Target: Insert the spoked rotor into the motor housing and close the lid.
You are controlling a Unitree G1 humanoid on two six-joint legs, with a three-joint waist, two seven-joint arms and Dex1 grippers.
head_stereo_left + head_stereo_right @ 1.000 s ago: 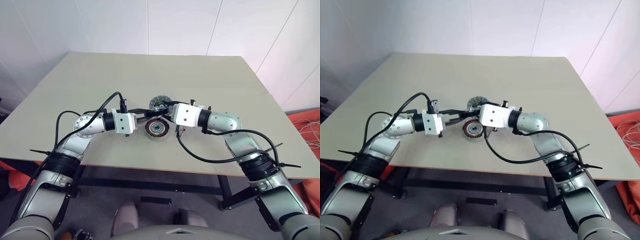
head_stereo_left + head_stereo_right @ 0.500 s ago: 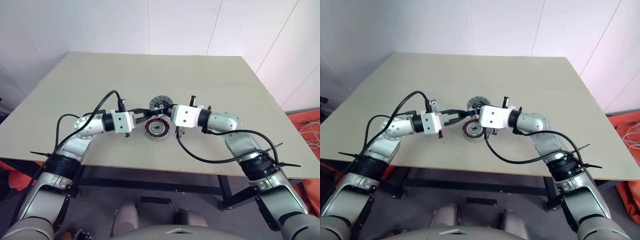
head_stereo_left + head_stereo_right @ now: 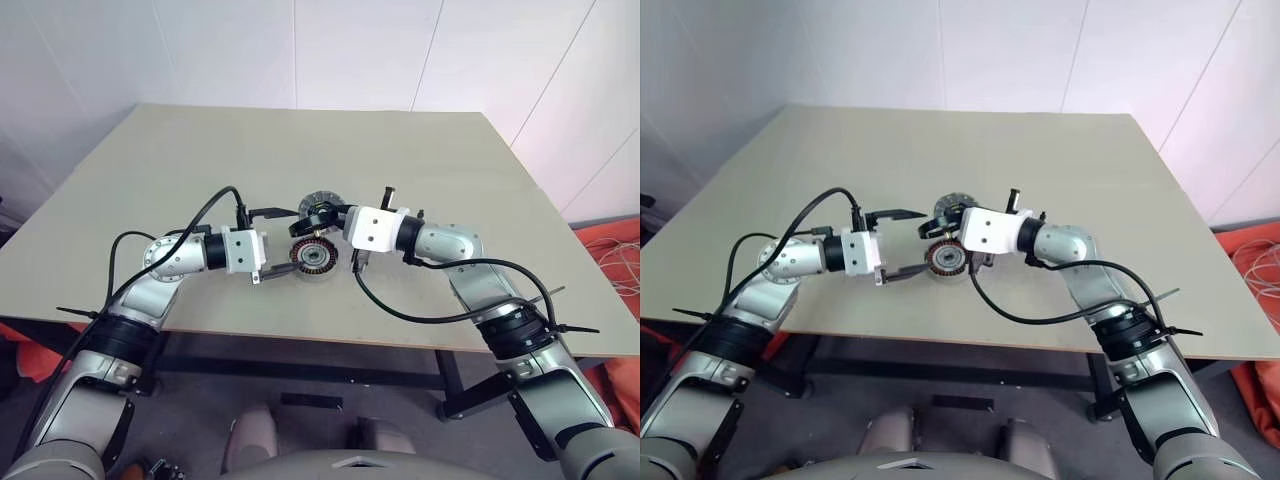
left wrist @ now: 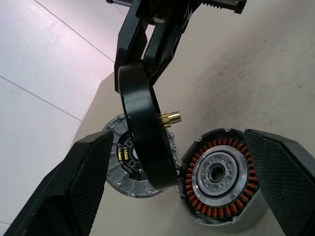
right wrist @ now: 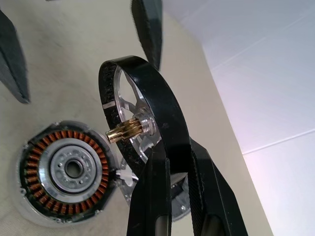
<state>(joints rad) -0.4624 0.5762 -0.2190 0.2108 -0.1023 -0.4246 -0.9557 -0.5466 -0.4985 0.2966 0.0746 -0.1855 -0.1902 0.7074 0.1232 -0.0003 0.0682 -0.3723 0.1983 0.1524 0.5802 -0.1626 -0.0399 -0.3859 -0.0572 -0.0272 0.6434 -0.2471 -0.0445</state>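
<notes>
Right tool (image 5: 172,162) clamped on spoked rotor (image 5: 142,115), left tool (image 3: 283,243) released.
Rotor held on edge by its dark rim, above the table (image 3: 420,170), brass pinion toward motor housing (image 3: 311,258). Housing sits on the table, windings up, between the left tool's spread fingers (image 4: 83,187). Lid (image 4: 120,162) lies flat just beside the housing, behind the rotor.

We find no readable text, label, brand, number or sign on anything here.
</notes>
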